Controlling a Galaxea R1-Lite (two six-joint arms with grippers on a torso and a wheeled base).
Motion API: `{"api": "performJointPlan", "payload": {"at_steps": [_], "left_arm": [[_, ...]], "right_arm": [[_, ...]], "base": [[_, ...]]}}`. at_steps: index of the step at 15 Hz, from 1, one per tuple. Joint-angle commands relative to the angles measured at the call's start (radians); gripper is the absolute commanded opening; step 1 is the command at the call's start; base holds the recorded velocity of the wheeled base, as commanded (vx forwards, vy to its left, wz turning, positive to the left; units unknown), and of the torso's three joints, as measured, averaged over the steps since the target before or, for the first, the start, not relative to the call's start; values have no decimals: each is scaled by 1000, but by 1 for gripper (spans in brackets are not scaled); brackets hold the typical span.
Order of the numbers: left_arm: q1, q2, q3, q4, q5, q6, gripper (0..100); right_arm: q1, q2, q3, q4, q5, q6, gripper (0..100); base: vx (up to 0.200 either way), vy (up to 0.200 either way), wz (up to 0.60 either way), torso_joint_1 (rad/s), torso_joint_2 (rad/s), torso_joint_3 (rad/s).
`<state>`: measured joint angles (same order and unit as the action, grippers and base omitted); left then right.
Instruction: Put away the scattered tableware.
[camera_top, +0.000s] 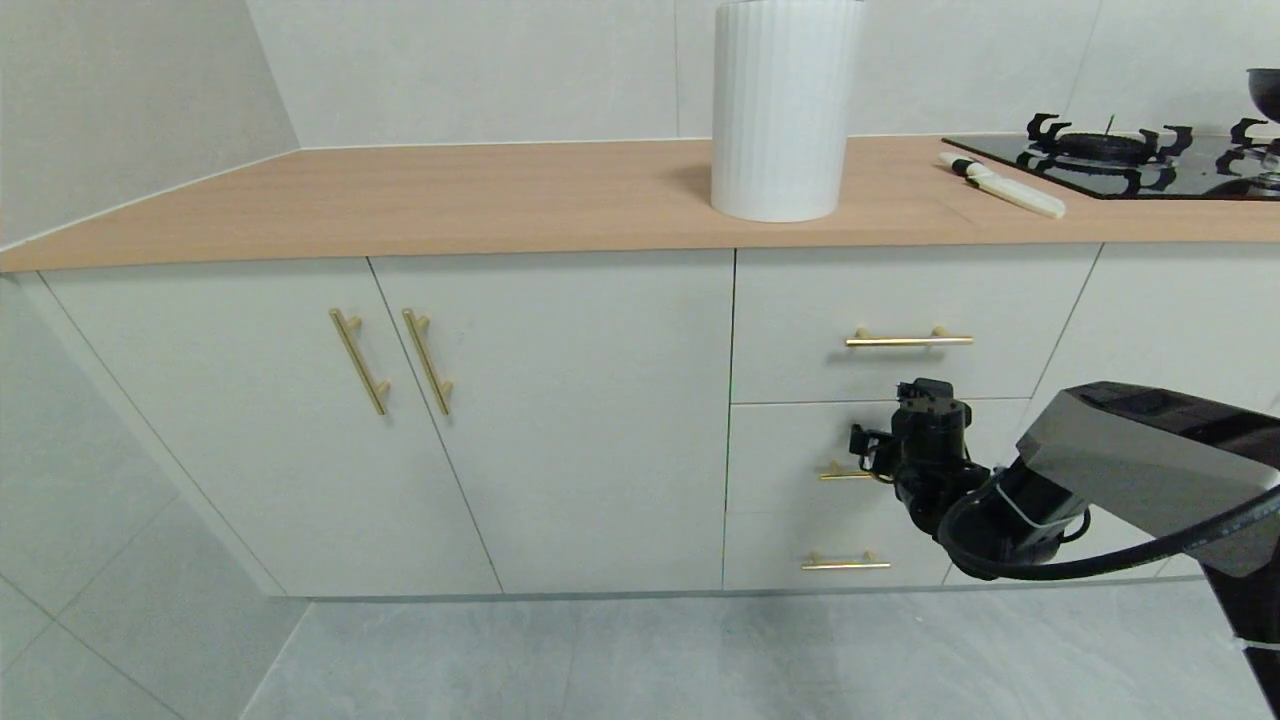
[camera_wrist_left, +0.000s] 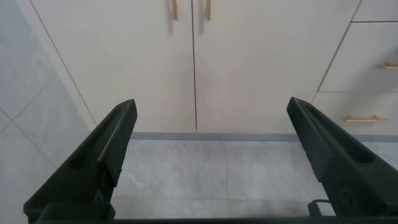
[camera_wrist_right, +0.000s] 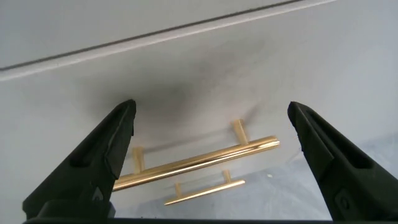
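Knife (camera_top: 1003, 187) lies on the worktop (camera_top: 450, 195) in my head view, well above the middle drawer handle (camera_wrist_right: 199, 160). The right wrist view frames that handle between my right gripper's (camera_wrist_right: 210, 115) open jaws. The left gripper's (camera_wrist_left: 211, 112) jaws gape too.

- Bright, even, diffuse indoor light; no harsh glare.
- The white canister (camera_top: 785, 110) casts a faint shadow leftward on the wooden countertop (camera_top: 450, 200).
- The glossy black cooktop (camera_top: 1003, 153) mirrors its burner grates.
- A soft grey shadow lies on the drawer front (camera_wrist_right: 186, 93) above the brass handle (camera_wrist_right: 199, 163).
- In the head view, straight lines bow near the edges.
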<state>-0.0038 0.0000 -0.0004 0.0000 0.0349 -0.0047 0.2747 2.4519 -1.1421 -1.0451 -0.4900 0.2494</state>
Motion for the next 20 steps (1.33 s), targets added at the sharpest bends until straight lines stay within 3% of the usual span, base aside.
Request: {"api": "performJointPlan", "payload": {"at_steps": [1, 4, 7, 10, 14, 15, 19, 20], "left_arm": [[1, 0, 0, 0, 0, 0, 100], [1, 0, 0, 0, 0, 0, 100], [1, 0, 0, 0, 0, -1, 100], [1, 0, 0, 0, 0, -1, 100], [1, 0, 0, 0, 0, 0, 100], [1, 0, 0, 0, 0, -1, 100], [1, 0, 0, 0, 0, 0, 100], [1, 0, 0, 0, 0, -1, 100]], "right_arm": [[-3, 2, 1, -6, -2, 2, 100], [-2, -28, 28, -6, -1, 2, 100], [6, -214, 237, 57, 126, -21, 100], [52, -410, 303, 269, 157, -19, 100], [143, -892, 380, 637, 148, -24, 100], [147, -952, 394, 671, 146, -25, 100], [209, -1257, 570, 705, -55, -65, 100], [202, -1335, 611, 706, -59, -84, 100]], "base": [[0, 0, 0, 0, 0, 0], [0, 0, 0, 0, 0, 0], [0, 0, 0, 0, 0, 0], [0, 0, 0, 0, 0, 0], [0, 0, 0, 0, 0, 0], [0, 0, 0, 0, 0, 0], [0, 0, 0, 0, 0, 0], [0, 0, 0, 0, 0, 0]]}}
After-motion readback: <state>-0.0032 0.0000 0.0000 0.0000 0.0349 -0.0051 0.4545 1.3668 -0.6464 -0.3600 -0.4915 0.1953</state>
